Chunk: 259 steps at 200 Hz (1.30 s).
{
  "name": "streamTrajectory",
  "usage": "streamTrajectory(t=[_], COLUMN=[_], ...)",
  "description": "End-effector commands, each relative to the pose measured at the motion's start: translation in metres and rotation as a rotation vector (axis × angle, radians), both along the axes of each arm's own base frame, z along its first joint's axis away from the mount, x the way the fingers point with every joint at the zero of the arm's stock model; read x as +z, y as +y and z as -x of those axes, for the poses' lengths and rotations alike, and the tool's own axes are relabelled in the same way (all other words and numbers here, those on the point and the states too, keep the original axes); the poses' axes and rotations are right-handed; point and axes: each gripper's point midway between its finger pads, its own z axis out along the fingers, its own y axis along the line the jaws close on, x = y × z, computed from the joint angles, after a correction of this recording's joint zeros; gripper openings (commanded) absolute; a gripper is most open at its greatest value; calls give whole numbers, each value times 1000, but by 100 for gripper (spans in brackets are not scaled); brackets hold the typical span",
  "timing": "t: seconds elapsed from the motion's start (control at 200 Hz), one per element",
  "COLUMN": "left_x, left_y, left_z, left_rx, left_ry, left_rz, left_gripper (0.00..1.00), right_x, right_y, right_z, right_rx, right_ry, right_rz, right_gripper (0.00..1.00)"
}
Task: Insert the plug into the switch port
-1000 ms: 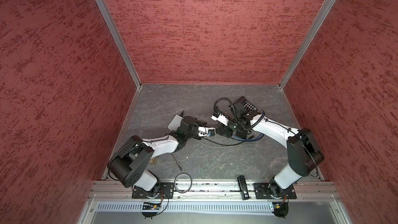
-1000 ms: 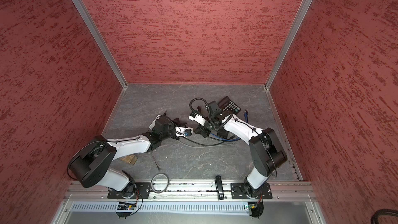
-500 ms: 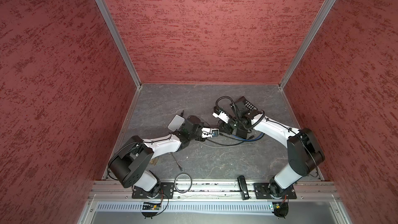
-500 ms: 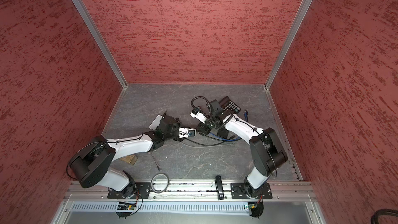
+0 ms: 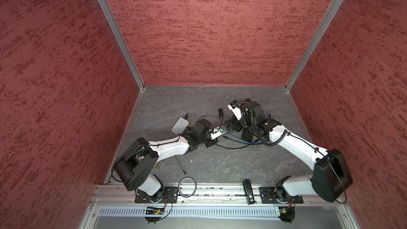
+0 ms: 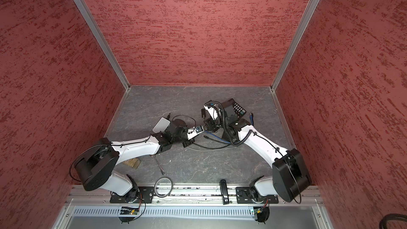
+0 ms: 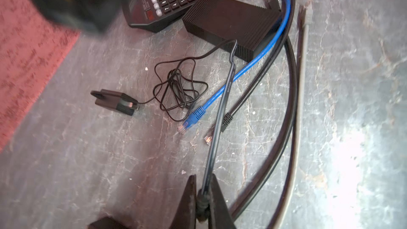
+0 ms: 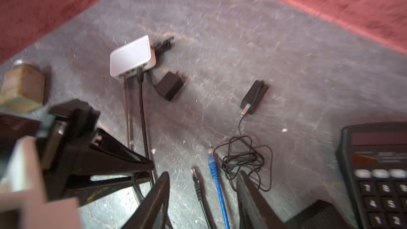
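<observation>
My left gripper (image 7: 202, 179) is clamped tight on a black cable (image 7: 220, 115) that runs up to the black box (image 7: 229, 20). Right gripper (image 8: 203, 177) has its jaws apart, hanging over the black plug (image 8: 196, 179) and blue plug (image 8: 212, 161), both loose on the floor (image 8: 242, 40) side by side. White switch (image 8: 132, 57) sits well apart from them, cables already in its ports. Calculator (image 7: 163, 1) is just beside the box.

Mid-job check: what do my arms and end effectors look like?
The left arm and right arm have white shells with black joint housings. Black cables run along both; the right carries ribbed conduit. The left end effector and right end effector each have two dark, tapered fingers.
</observation>
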Motion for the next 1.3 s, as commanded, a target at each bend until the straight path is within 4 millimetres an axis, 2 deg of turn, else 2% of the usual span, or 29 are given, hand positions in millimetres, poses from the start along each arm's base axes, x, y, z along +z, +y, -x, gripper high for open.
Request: streamTrajectory(t=[0.0, 0.301, 0.576, 0.817, 1.292], left_x=[13, 38, 43, 45, 42], left_y=[-8, -18, -29, -39, -53], left_z=[-3, -11, -17, -18, -7], left_rx=[100, 217, 235, 236, 187], left_ry=[61, 86, 125, 157, 179], left_rz=[109, 339, 407, 458, 456], left_gripper=[11, 11, 11, 11, 11], right_x=[7, -5, 12, -4, -17], right_y=[-10, -12, -9, -2, 16], right_z=[-3, 24, 38, 39, 34], right_rx=[-120, -151, -129, -120, -97], right_ry=[40, 170, 170, 246, 331], right_rz=[-68, -173, -267, -286, -368], right_gripper=[49, 46, 44, 42, 35])
